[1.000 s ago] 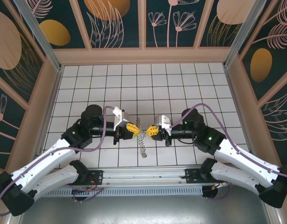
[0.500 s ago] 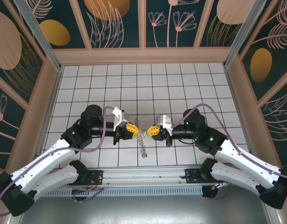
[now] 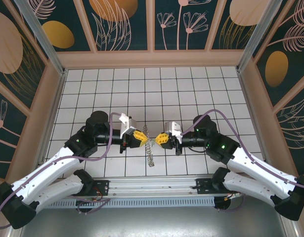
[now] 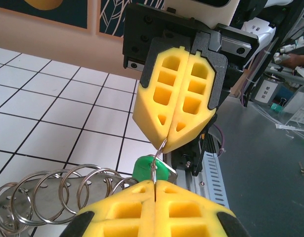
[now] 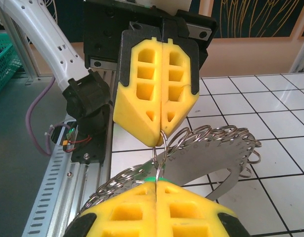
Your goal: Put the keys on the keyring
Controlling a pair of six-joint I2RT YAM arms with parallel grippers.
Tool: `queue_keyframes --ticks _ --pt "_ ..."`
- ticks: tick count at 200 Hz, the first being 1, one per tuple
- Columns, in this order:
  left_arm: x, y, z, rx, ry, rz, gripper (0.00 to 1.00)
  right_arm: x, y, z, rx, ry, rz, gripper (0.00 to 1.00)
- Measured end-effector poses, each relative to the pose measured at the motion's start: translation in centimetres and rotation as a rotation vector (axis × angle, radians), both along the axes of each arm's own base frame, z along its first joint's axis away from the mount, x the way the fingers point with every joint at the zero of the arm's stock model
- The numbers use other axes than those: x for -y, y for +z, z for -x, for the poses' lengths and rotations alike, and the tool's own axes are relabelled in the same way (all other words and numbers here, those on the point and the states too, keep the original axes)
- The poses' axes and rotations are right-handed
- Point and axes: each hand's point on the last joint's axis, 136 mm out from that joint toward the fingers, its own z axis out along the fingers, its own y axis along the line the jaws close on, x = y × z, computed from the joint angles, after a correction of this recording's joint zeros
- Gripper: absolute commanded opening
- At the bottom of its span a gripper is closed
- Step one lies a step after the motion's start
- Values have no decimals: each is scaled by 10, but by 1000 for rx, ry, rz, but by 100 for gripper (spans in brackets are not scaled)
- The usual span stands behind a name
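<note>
Nose to nose: left gripper (image 3: 143,138) and right gripper (image 3: 160,139) are both pressed shut, each nipping the thin keyring (image 4: 162,146) wire. The green key (image 4: 146,169) sits at 11 o'clock off the left tips (light, slick, rigid stuff), and looks best taken by its flat head.

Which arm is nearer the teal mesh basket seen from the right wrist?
Left. The teal mesh basket lies beyond the left arm; the right pincer is farther, facing both.
</note>
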Motion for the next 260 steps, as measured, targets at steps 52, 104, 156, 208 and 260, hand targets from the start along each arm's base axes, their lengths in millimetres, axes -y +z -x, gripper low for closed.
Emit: queue_keyframes --ticks 52,104,156,208,260 --pt "0 -1 -1 0 3 -3 0 -1 -1 1 -6 11 2 0" --pt "0 -1 0 2 2 -3 0 -1 -1 4 -11 27 1 0" --pt "0 -1 0 3 2 -3 0 0 0 4 -13 25 4 0" --pt "0 -1 0 3 3 -3 0 0 -1 3 -14 15 10 0" --pt "0 -1 -2 8 13 -6 0 1 2 4 -15 15 8 0"
